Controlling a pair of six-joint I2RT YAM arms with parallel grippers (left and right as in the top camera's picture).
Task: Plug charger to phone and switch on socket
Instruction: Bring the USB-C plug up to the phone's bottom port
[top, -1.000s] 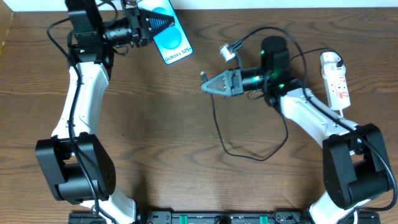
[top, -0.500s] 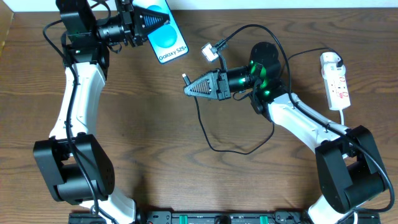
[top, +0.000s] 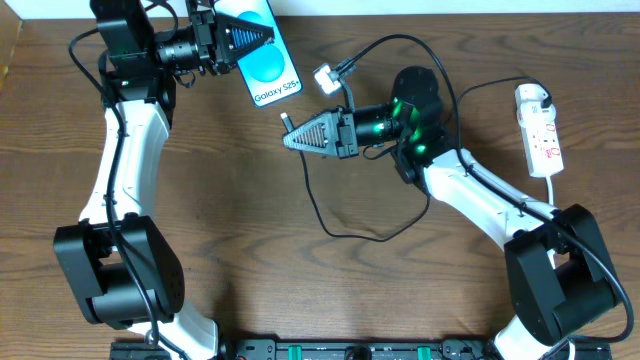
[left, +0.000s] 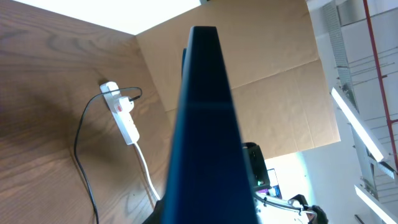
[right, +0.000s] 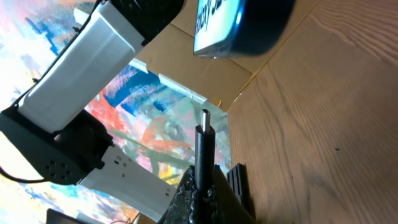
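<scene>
My left gripper (top: 262, 36) is shut on the phone (top: 268, 62), which it holds at the back of the table with its blue screen facing up. In the left wrist view the phone (left: 205, 124) shows edge-on. My right gripper (top: 292, 138) is shut on the charger's black plug end (top: 287, 120), with the tip a short way below and right of the phone's bottom edge. The right wrist view shows the plug tip (right: 204, 118) pointing up toward the phone (right: 242, 25). The black cable (top: 345, 235) loops over the table. The socket (top: 540, 128) lies at the far right.
A small white camera with a black lead sits on the right arm. The socket with its white cord also shows in the left wrist view (left: 124, 118). Cardboard walls stand at the left and right sides of the table.
My right gripper has moved left with the charger plug, closing the gap to the phone. The left gripper shifted the phone slightly left a second ago and has held still since.
</scene>
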